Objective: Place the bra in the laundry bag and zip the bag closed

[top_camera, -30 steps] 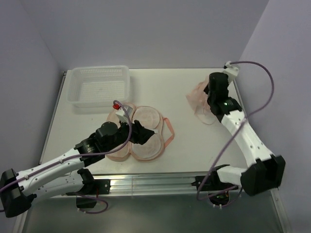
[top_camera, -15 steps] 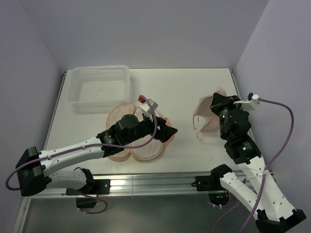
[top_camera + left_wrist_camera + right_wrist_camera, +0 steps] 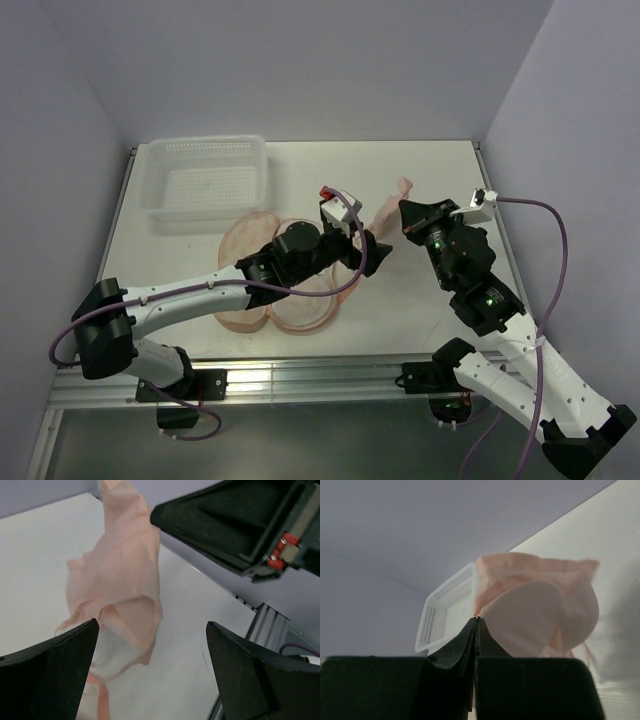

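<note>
The bra [image 3: 386, 212] is off the table, dangling from the right gripper [image 3: 407, 222], whose fingers are pinched tight on its upper edge. The left gripper [image 3: 374, 248] faces it with jaws spread wide and nothing in them, the cloth hanging just ahead. The laundry bag [image 3: 298, 308] lies open and flat under the left arm. Looks like mid-handover: next the left gripper wants closing on the bra and the right letting go, then the bra lowering into an open half, with no strap left across the zipper.
</note>
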Controlling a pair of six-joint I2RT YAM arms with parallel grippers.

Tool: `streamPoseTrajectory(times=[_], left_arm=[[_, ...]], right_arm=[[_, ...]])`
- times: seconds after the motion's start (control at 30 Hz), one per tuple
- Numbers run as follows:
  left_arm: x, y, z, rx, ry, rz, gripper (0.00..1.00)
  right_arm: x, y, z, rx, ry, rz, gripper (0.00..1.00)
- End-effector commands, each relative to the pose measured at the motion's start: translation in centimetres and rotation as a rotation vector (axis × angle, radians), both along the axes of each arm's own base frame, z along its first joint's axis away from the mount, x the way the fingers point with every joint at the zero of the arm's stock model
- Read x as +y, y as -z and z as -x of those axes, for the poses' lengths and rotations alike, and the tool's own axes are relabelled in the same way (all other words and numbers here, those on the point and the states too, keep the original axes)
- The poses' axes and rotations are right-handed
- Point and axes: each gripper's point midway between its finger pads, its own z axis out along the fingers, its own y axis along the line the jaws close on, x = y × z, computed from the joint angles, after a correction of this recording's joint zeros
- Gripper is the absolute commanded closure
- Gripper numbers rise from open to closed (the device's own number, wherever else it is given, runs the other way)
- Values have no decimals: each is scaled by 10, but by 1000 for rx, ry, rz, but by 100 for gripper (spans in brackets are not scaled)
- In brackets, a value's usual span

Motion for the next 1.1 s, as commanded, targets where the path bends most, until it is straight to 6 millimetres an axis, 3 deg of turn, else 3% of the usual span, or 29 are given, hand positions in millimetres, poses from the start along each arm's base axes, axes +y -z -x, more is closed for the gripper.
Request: streamPoseTrajectory(times=[0.0, 0.1, 0.17, 0.23, 0.3, 0.37, 0.43, 0.5, 0.53, 0.6, 0.63, 0.67, 0.73, 0.77, 0.8, 0.87, 0.9, 1.07], left_arm=[[2, -31, -22, -105, -91, 1, 5], [-3, -30, -28, -122, -80, -8, 14], [-6, -29, -32, -127, -78, -20, 32], [-5, -27, -34, -121, -85, -31, 40], [-5, -30, -27, -109, -54, -18, 37], [-3, -33, -19, -83, -28, 3, 28], [-3, -30, -12, -66, 2, 8, 32], [2, -32, -13, -60, -18, 16, 51], [6, -33, -17, -59, -45, 12, 76], [16, -37, -21, -66, -85, -4, 95], [23, -45, -19, -74, -91, 5, 100], [28, -47, -16, -74, -88, -2, 100], [44, -59, -5, -85, -75, 15, 100], [48, -55, 1, -74, -56, -4, 100], [53, -54, 5, -64, -48, -14, 100], [66, -62, 17, -52, -25, -15, 100], [73, -51, 22, -27, -11, -66, 100], [103, -56, 51, -35, 85, -134, 100]], right_arm=[[7, -23, 5, -69, -37, -62, 100], [15, -24, 9, -75, -78, -75, 100], [21, -24, 10, -70, -109, -75, 100], [22, -27, 12, -77, -117, -78, 100], [20, -29, 12, -85, -112, -77, 100], [21, -30, 14, -88, -120, -76, 100], [24, -31, 14, -89, -134, -82, 100], [30, -29, 16, -86, -166, -87, 100], [32, -30, 17, -90, -177, -90, 100], [39, -28, 22, -94, -224, -62, 100], [41, -24, 24, -82, -244, -26, 100], [42, -31, 27, -112, -273, 50, 97], [54, -22, 35, -82, -379, 168, 74], [54, -33, 39, -125, -412, 270, 55], [60, -24, 42, -90, -466, 326, 46], [70, -32, 53, -166, -576, 425, 33], [75, -35, 60, -200, -623, 438, 30], [99, -63, 104, -450, -883, 519, 20]])
